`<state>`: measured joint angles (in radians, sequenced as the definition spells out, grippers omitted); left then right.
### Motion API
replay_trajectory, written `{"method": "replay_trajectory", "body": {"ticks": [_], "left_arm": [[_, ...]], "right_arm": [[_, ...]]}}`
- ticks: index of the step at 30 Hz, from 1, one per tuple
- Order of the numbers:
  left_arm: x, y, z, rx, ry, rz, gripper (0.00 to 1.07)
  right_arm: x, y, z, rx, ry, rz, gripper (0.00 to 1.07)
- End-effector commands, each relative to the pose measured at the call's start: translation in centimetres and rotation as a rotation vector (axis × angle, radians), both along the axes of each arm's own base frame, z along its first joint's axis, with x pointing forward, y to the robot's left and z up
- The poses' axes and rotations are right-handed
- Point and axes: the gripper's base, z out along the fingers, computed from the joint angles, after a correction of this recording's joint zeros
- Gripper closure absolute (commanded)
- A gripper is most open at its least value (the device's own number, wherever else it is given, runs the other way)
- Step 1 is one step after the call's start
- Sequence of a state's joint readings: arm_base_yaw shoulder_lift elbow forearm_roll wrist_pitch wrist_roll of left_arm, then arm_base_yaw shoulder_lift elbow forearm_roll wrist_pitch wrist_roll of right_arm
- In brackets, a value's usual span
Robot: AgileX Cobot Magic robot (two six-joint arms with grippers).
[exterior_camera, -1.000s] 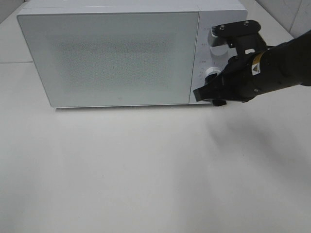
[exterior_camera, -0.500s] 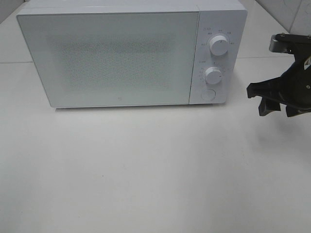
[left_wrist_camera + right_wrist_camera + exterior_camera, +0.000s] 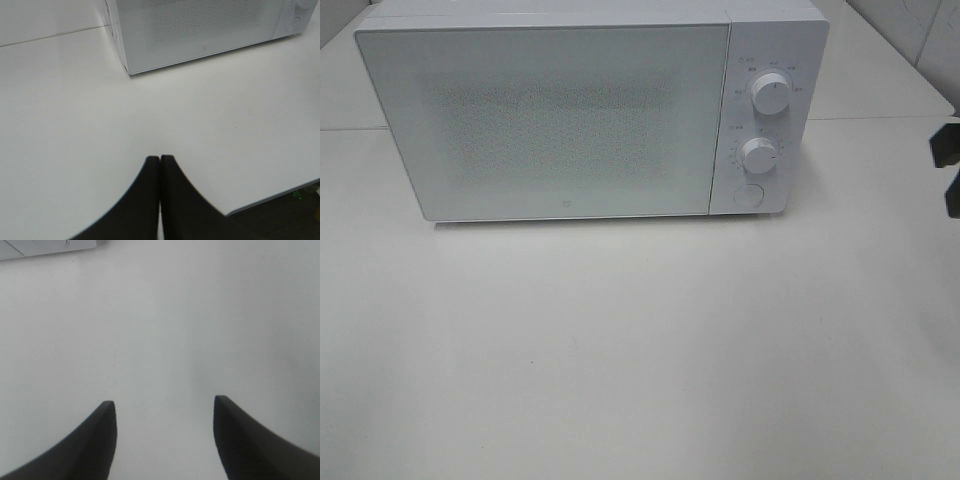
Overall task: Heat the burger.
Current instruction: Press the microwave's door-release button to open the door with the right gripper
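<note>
The white microwave [image 3: 545, 120] stands at the back of the tabletop [image 3: 620, 350] with its door closed. The burger shows in no view, so I cannot tell where it is. The left gripper [image 3: 160, 158] is clenched on nothing. The right gripper [image 3: 164, 401] is released, with jaws wide apart and empty.

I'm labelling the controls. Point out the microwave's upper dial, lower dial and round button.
upper dial [image 3: 771, 95], exterior high view, knob centre.
lower dial [image 3: 759, 156], exterior high view, knob centre.
round button [image 3: 749, 195], exterior high view, its face.
</note>
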<state>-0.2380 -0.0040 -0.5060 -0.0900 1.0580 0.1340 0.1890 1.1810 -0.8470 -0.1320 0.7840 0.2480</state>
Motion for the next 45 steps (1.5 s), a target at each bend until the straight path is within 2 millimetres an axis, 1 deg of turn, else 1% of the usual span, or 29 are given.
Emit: {"method": "replay_trajectory", "body": {"ticks": [1, 2, 3, 4, 5, 6, 7, 8, 9, 10, 11, 12, 13, 14, 15, 17, 18, 19, 20, 22, 23, 24, 25, 26, 28, 29, 31, 35, 45], "left_arm": [[-0.2, 0.0, 0.0, -0.015, -0.03, 0.004, 1.06], [-0.2, 0.0, 0.0, -0.015, -0.03, 0.004, 1.06], [-0.2, 0.0, 0.0, -0.015, -0.03, 0.004, 1.06], [-0.2, 0.0, 0.0, -0.015, -0.03, 0.004, 1.06], [-0.2, 0.0, 0.0, -0.015, -0.03, 0.004, 1.06], [-0.2, 0.0, 0.0, -0.015, -0.03, 0.004, 1.06], [-0.2, 0.0, 0.0, -0.015, -0.03, 0.004, 1.06], [-0.2, 0.0, 0.0, -0.015, -0.03, 0.004, 1.06], [-0.2, 0.0, 0.0, -0.015, -0.03, 0.004, 1.06], [-0.2, 0.0, 0.0, -0.015, -0.03, 0.004, 1.06], [-0.2, 0.0, 0.0, -0.015, -0.03, 0.004, 1.06], [-0.2, 0.0, 0.0, -0.015, -0.03, 0.004, 1.06], [-0.2, 0.0, 0.0, -0.015, -0.03, 0.004, 1.06], [-0.2, 0.0, 0.0, -0.015, -0.03, 0.004, 1.06], [-0.2, 0.0, 0.0, -0.015, -0.03, 0.004, 1.06], [-0.2, 0.0, 0.0, -0.015, -0.03, 0.004, 1.06], [-0.2, 0.0, 0.0, -0.015, -0.03, 0.004, 1.06], [-0.2, 0.0, 0.0, -0.015, -0.03, 0.004, 1.06], [-0.2, 0.0, 0.0, -0.015, -0.03, 0.004, 1.06], [-0.2, 0.0, 0.0, -0.015, -0.03, 0.004, 1.06], [-0.2, 0.0, 0.0, -0.015, -0.03, 0.004, 1.06], [-0.2, 0.0, 0.0, -0.015, -0.03, 0.004, 1.06], [-0.2, 0.0, 0.0, -0.015, -0.03, 0.004, 1.06], [-0.2, 0.0, 0.0, -0.015, -0.03, 0.004, 1.06], [-0.2, 0.0, 0.0, -0.015, -0.03, 0.004, 1.06], [-0.2, 0.0, 0.0, -0.015, -0.03, 0.004, 1.06], [-0.2, 0.0, 0.0, -0.015, -0.03, 0.004, 1.06], [-0.2, 0.0, 0.0, -0.015, -0.03, 0.004, 1.06], [-0.2, 0.0, 0.0, -0.019, -0.029, 0.002, 1.06]], "right_arm": [[-4.0, -0.9, 1.5, -0.008, -0.026, 0.008, 0.52], [-4.0, -0.9, 1.5, -0.008, -0.026, 0.008, 0.52], [-5.9, -1.3, 1.9, -0.006, -0.049, 0.007, 0.52], [-6.7, -1.4, 2.0, -0.006, -0.058, 0.008, 0.52], [-6.7, -1.4, 2.0, -0.006, -0.058, 0.008, 0.52], [-8.5, -1.8, 2.2, -0.008, -0.078, 0.013, 0.52], [-8.5, -1.8, 2.2, -0.008, -0.078, 0.013, 0.52], [-9.4, -2.0, 2.3, -0.006, -0.088, 0.011, 0.52], [-11.0, -2.2, 2.2, -0.002, -0.103, 0.009, 0.52], [-11.0, -2.2, 2.2, -0.002, -0.103, 0.009, 0.52], [-11.8, -2.4, 2.1, 0.0, -0.113, 0.008, 0.52], [-13.2, -2.7, 1.9, 0.004, -0.138, 0.006, 0.52], [-13.2, -2.7, 1.9, 0.004, -0.138, 0.006, 0.52], [-14.6, -3.0, 1.7, 0.008, -0.183, 0.01, 0.52], [-14.6, -3.0, 1.7, 0.008, -0.183, 0.01, 0.52], [-16.2, -3.2, 1.3, 0.012, -0.249, 0.029, 0.52], [-16.2, -3.2, 1.3, 0.012, -0.249, 0.029, 0.52], [-17.2, -3.3, 1.0, 0.018, -0.291, 0.046, 0.52], [-17.2, -3.3, 1.0, 0.018, -0.291, 0.046, 0.52], [-18.5, -3.2, 0.7, 0.045, -0.355, 0.09, 0.52], [-18.5, -3.2, 0.7, 0.045, -0.355, 0.09, 0.52], [-19.3, -3.1, 0.3, 0.058, -0.386, 0.129, 0.52], [-19.3, -3.1, 0.3, 0.058, -0.386, 0.129, 0.52], [-20.0, -2.9, 0.0, 0.078, -0.431, 0.167, 0.52], [-20.3, -2.8, 0.0, 0.082, -0.457, 0.185, 0.52], [-20.9, -2.8, 0.0, 0.085, -0.503, 0.209, 0.52], [-21.1, -2.9, -0.1, 0.086, -0.523, 0.21, 0.52], [-22.6, -3.2, -0.2, 0.093, -0.629, 0.206, 0.52], [-22.5, -3.2, -0.3, 0.09, -0.631, 0.198, 0.52]]}}
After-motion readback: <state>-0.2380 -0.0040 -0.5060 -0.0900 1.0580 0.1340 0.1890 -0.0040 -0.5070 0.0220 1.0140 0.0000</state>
